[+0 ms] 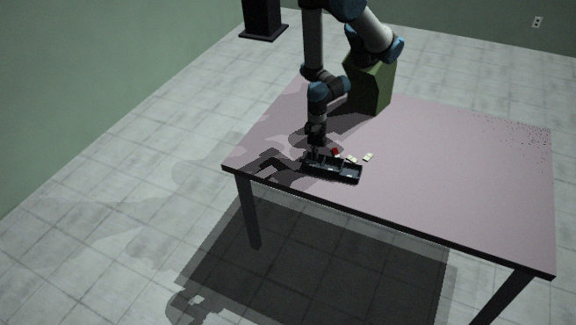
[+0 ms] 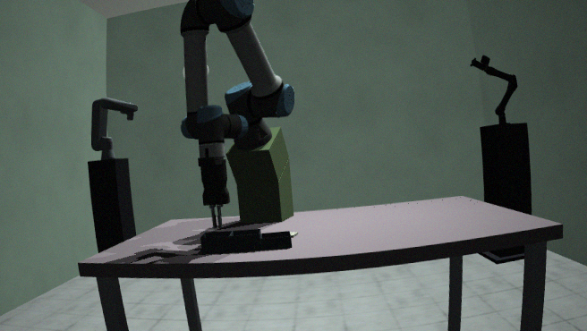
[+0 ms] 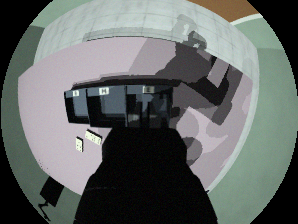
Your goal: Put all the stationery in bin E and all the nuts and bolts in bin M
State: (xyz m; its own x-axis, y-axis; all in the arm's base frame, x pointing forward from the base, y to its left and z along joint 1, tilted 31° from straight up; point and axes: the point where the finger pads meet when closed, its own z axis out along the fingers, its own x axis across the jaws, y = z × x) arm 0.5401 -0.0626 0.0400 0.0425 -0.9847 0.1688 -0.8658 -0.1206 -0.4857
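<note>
Holding the black, two-finger pincer [image 1: 314,155] [image 2: 216,227] [image 3: 145,106] slightly open over the dark, rectangular, white-labelled bin marked E [image 1: 311,167] [image 2: 224,243] [image 3: 164,106], near left.

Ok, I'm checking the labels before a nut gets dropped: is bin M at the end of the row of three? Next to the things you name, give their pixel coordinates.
No, in the wrist view bin M [image 3: 104,91] sits in the middle, with bin E [image 3: 148,90] on one side.

Label "M" [image 3: 104,91] [image 1: 330,169] on middle bin [image 3: 106,106] [image 1: 332,174] [image 2: 246,242]; "E" [image 3: 148,90] on bin beside it [image 3: 134,104] [image 1: 311,170] [image 2: 216,243]; third label [image 3: 76,93] too blurred to read.
</note>
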